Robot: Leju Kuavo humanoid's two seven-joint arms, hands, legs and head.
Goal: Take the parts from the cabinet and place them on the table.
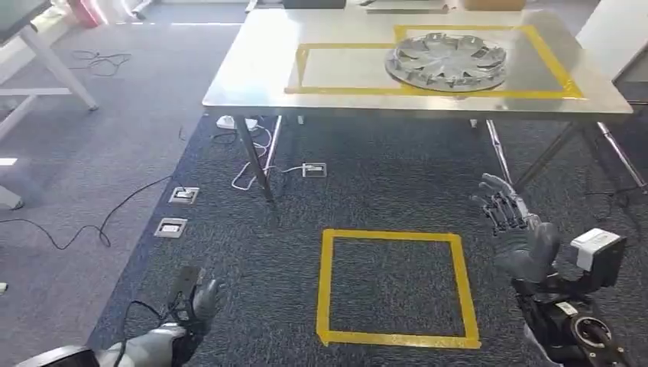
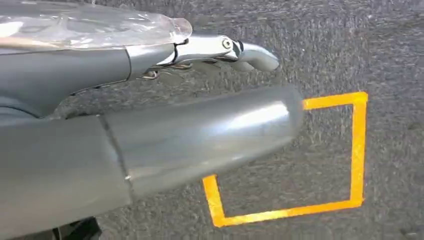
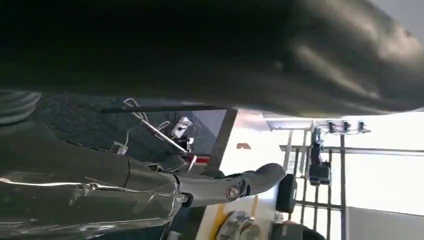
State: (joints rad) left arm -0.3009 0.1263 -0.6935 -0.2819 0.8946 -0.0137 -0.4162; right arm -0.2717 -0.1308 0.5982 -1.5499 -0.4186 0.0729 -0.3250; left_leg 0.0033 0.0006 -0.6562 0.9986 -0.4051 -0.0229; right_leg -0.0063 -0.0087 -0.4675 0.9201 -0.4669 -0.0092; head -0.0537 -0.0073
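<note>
A silver wheel cover (image 1: pixel 446 60) lies flat on the steel table (image 1: pixel 260 69), inside a yellow tape outline at the table's right half. My right hand (image 1: pixel 513 226) is raised low at the right, fingers spread and holding nothing, well short of the table. My left hand (image 1: pixel 195 306) hangs low at the bottom left over the carpet, holding nothing. In the left wrist view the left hand (image 2: pixel 150 120) shows its thumb and a fingertip (image 2: pixel 250 52) extended over the carpet. The right wrist view has my right hand (image 3: pixel 150 190) with fingers out, nothing in it.
A yellow tape square (image 1: pixel 397 287) marks the dark carpet in front of me. Floor sockets (image 1: pixel 183 196) and loose cables (image 1: pixel 252 164) lie by the table's left leg. A white desk (image 1: pixel 30 69) stands far left. The table's legs (image 1: pixel 256 164) spread out underneath.
</note>
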